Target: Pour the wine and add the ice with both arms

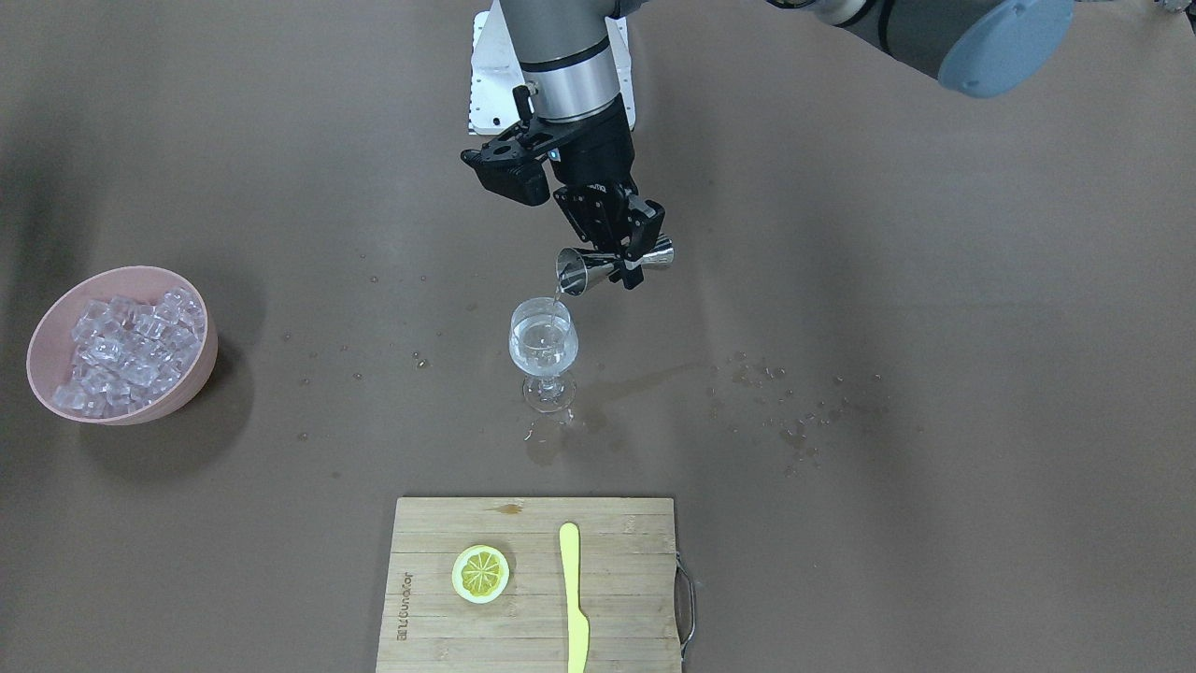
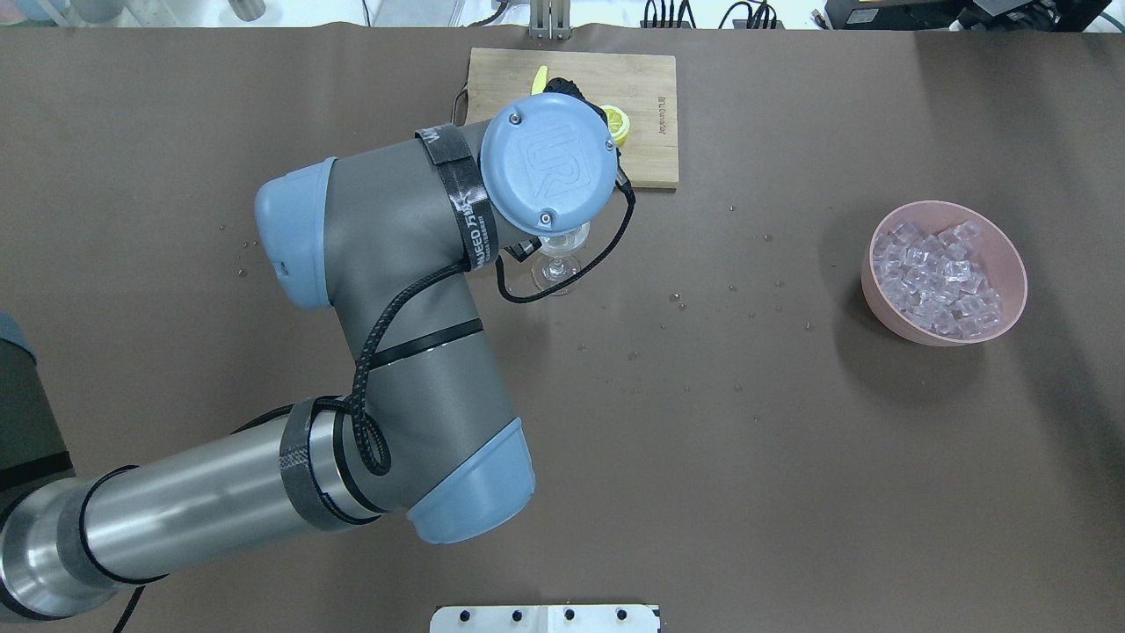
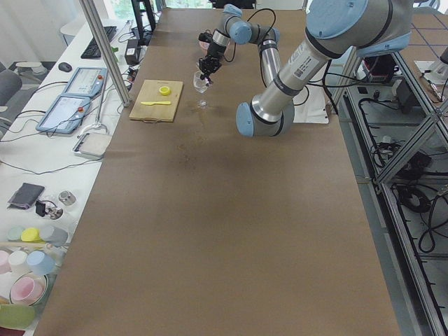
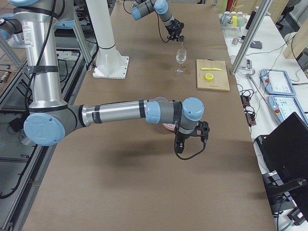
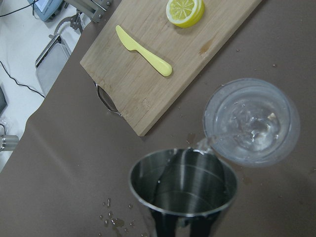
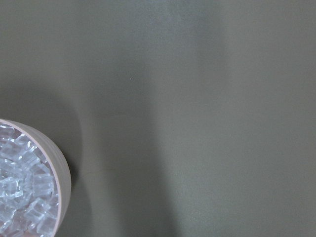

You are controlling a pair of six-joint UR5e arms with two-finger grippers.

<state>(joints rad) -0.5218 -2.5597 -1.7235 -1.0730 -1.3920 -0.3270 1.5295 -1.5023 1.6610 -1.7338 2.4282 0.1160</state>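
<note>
My left hand (image 1: 624,260) is shut tight on the middle of a small steel jigger (image 1: 581,271). The jigger is tipped on its side, with its open mouth just above the rim of the wine glass (image 1: 543,346). A thin stream of wine (image 5: 252,126) runs from the lip into the bowl of the glass, which looks about half full.

To do this well, I think I should tip slowly and hold the lip right over the glass, so that nothing runs down the outside. The glass is tall on a thin stem and could fall if I bump it. The worktop (image 1: 934,280) is smooth and brown, and there are wet drops (image 1: 794,425) on it around the glass.

The ice (image 1: 126,350) is a heap of clear, shiny cubes in a round pink bowl (image 1: 204,369), well apart from the glass. My right hand (image 4: 180,144) hangs near that bowl, but I cannot tell if it is open or closed.

A wooden cutting board (image 1: 533,636) holds a yellow lemon slice (image 1: 480,573) and a yellow plastic knife (image 1: 575,608).
</note>
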